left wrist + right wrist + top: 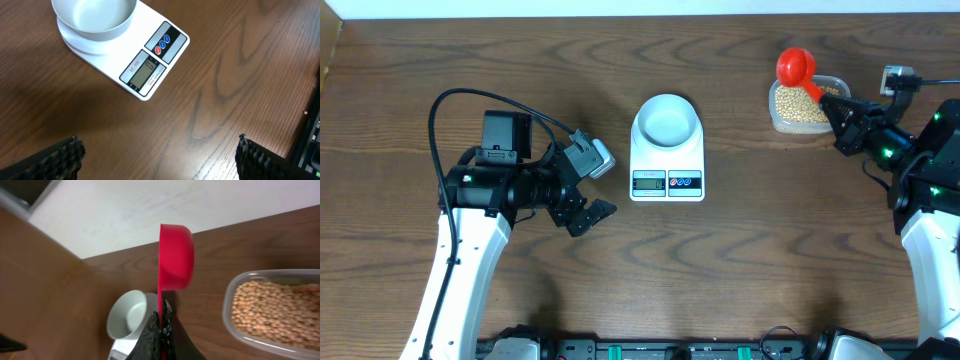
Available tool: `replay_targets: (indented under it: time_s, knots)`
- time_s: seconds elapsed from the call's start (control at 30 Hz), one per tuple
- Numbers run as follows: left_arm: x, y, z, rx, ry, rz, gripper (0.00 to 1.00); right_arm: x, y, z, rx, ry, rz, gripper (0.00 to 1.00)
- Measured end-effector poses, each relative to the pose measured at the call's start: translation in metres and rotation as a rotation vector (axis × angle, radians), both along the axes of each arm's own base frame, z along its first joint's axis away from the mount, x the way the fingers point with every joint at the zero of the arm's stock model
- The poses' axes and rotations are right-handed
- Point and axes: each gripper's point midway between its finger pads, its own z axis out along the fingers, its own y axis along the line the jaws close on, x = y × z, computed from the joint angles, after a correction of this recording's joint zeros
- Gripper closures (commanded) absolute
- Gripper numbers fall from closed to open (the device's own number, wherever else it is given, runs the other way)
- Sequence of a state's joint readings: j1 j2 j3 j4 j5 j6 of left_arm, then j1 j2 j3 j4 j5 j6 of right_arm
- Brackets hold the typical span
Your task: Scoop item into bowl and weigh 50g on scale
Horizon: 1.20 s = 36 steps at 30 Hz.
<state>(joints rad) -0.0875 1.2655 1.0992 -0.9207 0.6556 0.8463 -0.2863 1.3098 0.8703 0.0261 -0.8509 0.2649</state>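
Note:
The pale blue-white bowl sits empty on the white scale at the table's middle; both show in the left wrist view, bowl and scale. The tan beans fill a clear tub at the back right, also in the right wrist view. My right gripper is shut on the handle of a red scoop, held above the tub's left end; the scoop is turned on its side. My left gripper is open and empty, left of the scale.
The table's far edge runs along the top, close behind the tub. A black cable loops over the left arm.

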Motion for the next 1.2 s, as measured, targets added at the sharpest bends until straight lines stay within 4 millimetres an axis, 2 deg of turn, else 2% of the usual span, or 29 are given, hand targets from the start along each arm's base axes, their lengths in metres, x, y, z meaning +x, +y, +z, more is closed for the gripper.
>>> replay_targets:
  time_s: [0.13, 0.33, 0.5, 0.63, 0.87, 1.0, 1.1, 1.2]
  knots:
    - [0.000, 0.000, 0.000, 0.000, 0.000, 0.000, 0.01, 0.005, -0.001, -0.004, -0.043, -0.001, -0.038, 0.99]
    - [0.000, 0.000, 0.000, 0.000, 0.000, 0.000, 0.01, 0.009, 0.017, -0.006, -0.122, 0.029, -0.038, 0.99]
    - [0.000, 0.000, 0.000, 0.000, 0.000, 0.000, 0.01, 0.002, 0.014, -0.010, -0.259, 0.156, -0.076, 0.99]
    - [0.000, 0.000, 0.000, 0.001, 0.001, 0.000, 0.01, -0.006, 0.002, -0.006, -0.393, 0.220, -0.116, 0.99]
    - [0.000, 0.000, 0.000, 0.003, 0.001, 0.001, 0.01, -0.013, -0.033, -0.003, -0.591, 0.277, -0.228, 0.99]
    - [0.000, 0.000, 0.000, 0.003, 0.000, 0.001, 0.01, -0.016, -0.044, -0.019, -0.653, 0.343, -0.242, 0.99]
    - [0.000, 0.000, 0.000, 0.003, 0.000, 0.001, 0.01, -0.008, -0.051, -0.038, -0.685, 0.387, -0.248, 0.99]
    - [0.000, 0.000, 0.000, 0.003, 0.000, 0.001, 0.01, 0.001, -0.053, -0.048, -0.729, 0.391, -0.240, 0.99]
